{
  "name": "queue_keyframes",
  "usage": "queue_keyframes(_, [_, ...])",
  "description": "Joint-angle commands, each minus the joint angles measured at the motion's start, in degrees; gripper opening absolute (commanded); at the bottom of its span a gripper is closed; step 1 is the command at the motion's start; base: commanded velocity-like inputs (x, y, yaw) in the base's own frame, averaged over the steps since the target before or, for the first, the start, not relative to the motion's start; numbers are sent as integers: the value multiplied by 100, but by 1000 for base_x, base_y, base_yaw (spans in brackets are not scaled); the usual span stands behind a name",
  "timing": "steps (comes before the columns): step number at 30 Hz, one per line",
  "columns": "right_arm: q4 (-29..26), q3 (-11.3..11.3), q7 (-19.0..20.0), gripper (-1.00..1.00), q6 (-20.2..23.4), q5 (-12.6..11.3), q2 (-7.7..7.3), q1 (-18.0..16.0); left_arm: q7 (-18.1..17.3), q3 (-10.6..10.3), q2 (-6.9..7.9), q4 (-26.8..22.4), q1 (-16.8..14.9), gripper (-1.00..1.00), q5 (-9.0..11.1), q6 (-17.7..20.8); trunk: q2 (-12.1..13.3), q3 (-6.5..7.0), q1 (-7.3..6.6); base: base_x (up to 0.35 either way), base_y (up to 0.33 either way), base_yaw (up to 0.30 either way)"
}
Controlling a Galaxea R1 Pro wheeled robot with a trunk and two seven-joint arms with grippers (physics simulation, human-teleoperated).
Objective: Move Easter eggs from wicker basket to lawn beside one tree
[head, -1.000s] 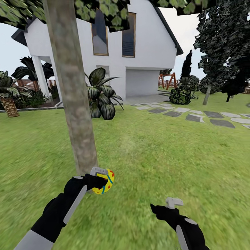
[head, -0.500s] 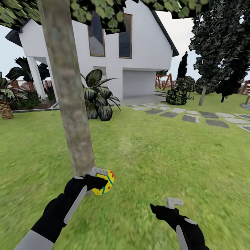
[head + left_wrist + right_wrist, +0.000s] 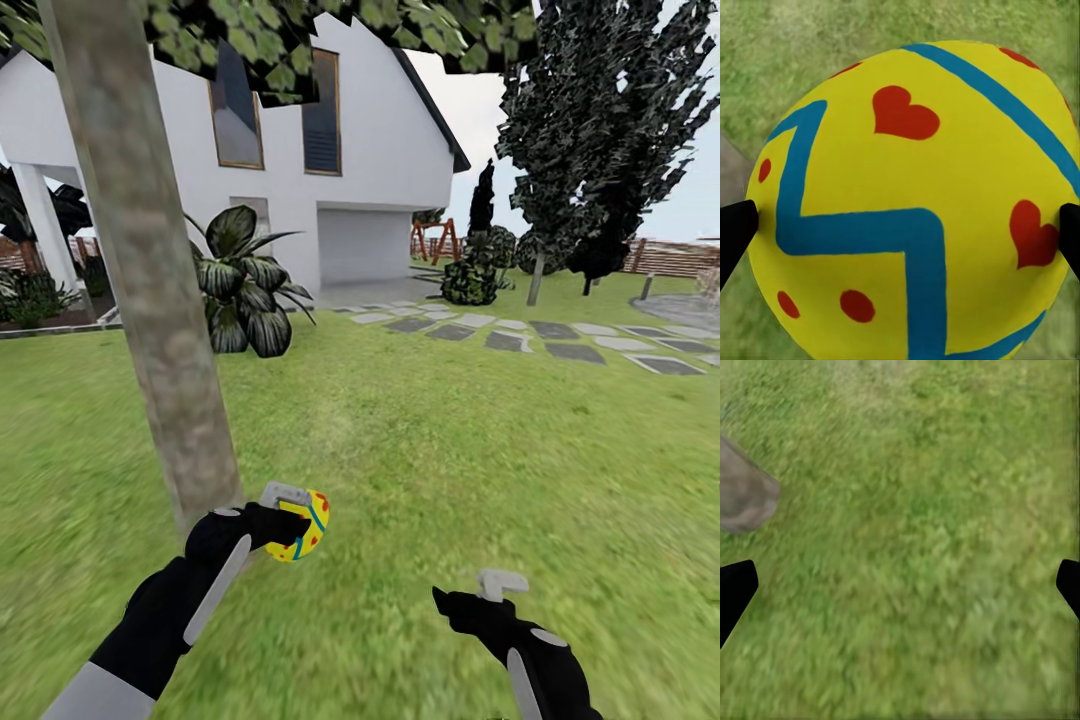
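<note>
Tree (image 3: 150, 300) leftward as view swung; egg (image 3: 303, 523) half-hidden, pinched by left fingers (image 3: 285, 497); right fingers (image 3: 500, 580) spread.

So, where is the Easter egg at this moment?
In the head view, the Easter egg is held in the left gripper, low left of centre, just right of the tree trunk's base.

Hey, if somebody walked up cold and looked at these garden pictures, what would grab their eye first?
Probably the bright yellow egg with blue zigzags and red hearts, held in the left pincer just above the grass beside the thick grey-brown tree trunk. Next comes the white house behind the lawn, with a stone path running off to the right. The right pincer hangs open and empty over the grass.
</note>
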Motion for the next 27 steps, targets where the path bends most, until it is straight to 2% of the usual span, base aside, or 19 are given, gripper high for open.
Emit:
queue_keyframes(1, [-5,-17,18,100,29,-29,4,-5,22,-8,6,-7,-4,-100,30,23,37,17,-22,0,0,-237])
queue_keyframes(6, [-5,-19,18,100,29,-29,5,-5,24,-12,6,-6,-4,-100,30,23,238,137,-132,0,0,-237])
queue_keyframes(15, [-5,-22,18,100,29,-29,5,-5,22,-58,12,-21,-4,-100,45,-11,238,191,-132,24,0,-237])
queue_keyframes(17, [-5,-27,18,100,29,-29,1,-5,24,-104,14,-17,-4,-100,43,-22,238,203,-132,255,0,-233])
queue_keyframes(21, [-5,-35,18,100,29,-29,-2,-5,40,-386,13,-8,-4,-100,37,-29,238,220,-132,316,0,-173])
queue_keyframes(27, [-5,-48,10,100,-114,-29,-3,-5,56,-453,6,1,-4,-100,23,-37,238,223,-132,337,0,-23])
